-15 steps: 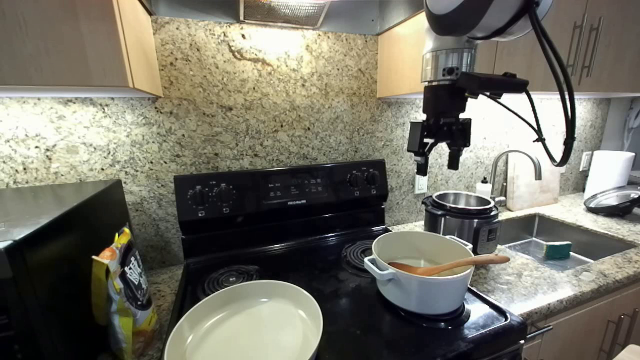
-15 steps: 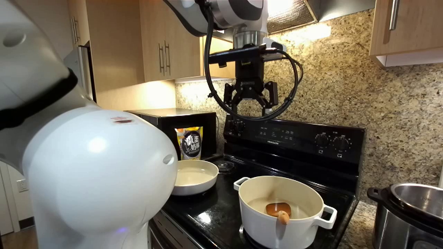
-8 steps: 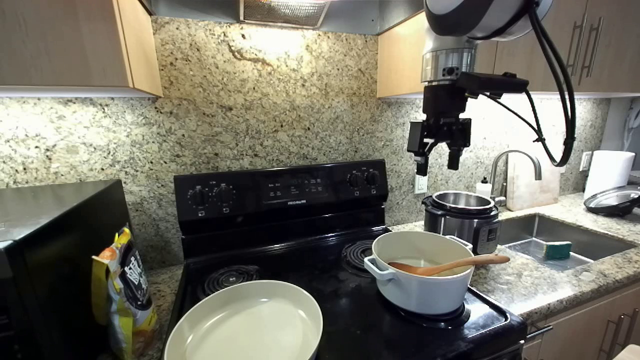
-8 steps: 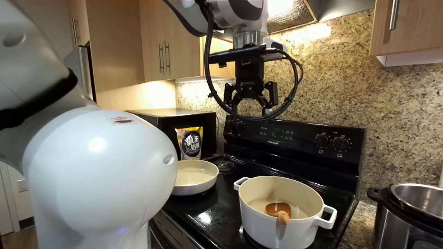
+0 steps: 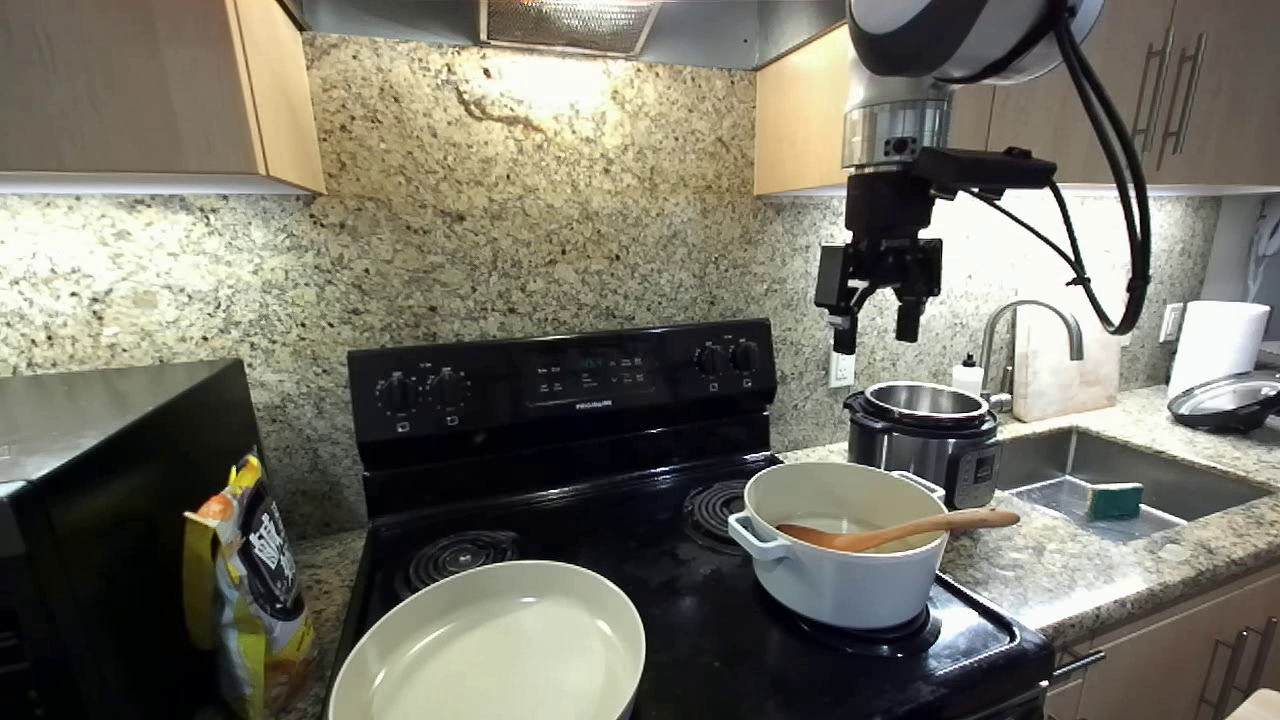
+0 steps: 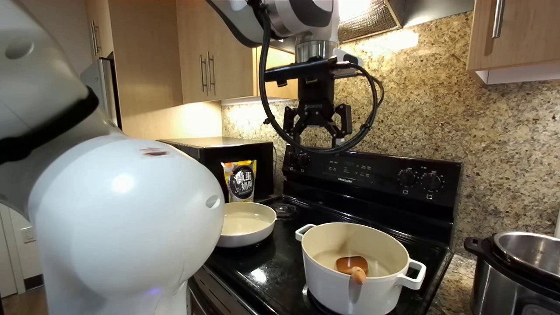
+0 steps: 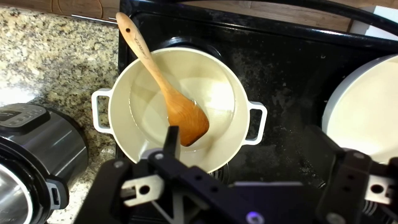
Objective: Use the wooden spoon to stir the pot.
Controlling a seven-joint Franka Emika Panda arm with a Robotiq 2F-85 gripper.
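Jaws spread wide and pointing down, the gripper (image 5: 876, 333) hangs above the wooden spoon (image 7: 166, 88), well apart from it in both exterior views. Seen from the wrist, the spoon lies off to the side of one finger (image 7: 174, 140), whose tip overlaps the edge of the spoon's flat head along the line of sight only; the other finger (image 7: 351, 174) shows well away, over toward a shallow cream pan (image 7: 367, 109).

The spoon slants inside the white pot (image 5: 848, 585), its head low in what looks like clear liquid (image 7: 216, 123), its handle leaning across the rim with the end sticking out past it. The pot sits on a front burner of the black stove (image 5: 690, 640), one small handle at each side. Across the stovetop, well apart from the pot, is the cream pan.

On the opposite side, near the pot, a steel electric cooker (image 5: 912, 455) with a black rim stands on the granite counter (image 5: 1030, 580). Farther along, the sink (image 5: 1190, 485) holds a green sponge (image 5: 1118, 502), and a white paper roll (image 5: 1222, 345) stands beyond. At the stove's other end, a snack bag (image 5: 265, 590) stands beside a dark boxy appliance (image 5: 120, 480).
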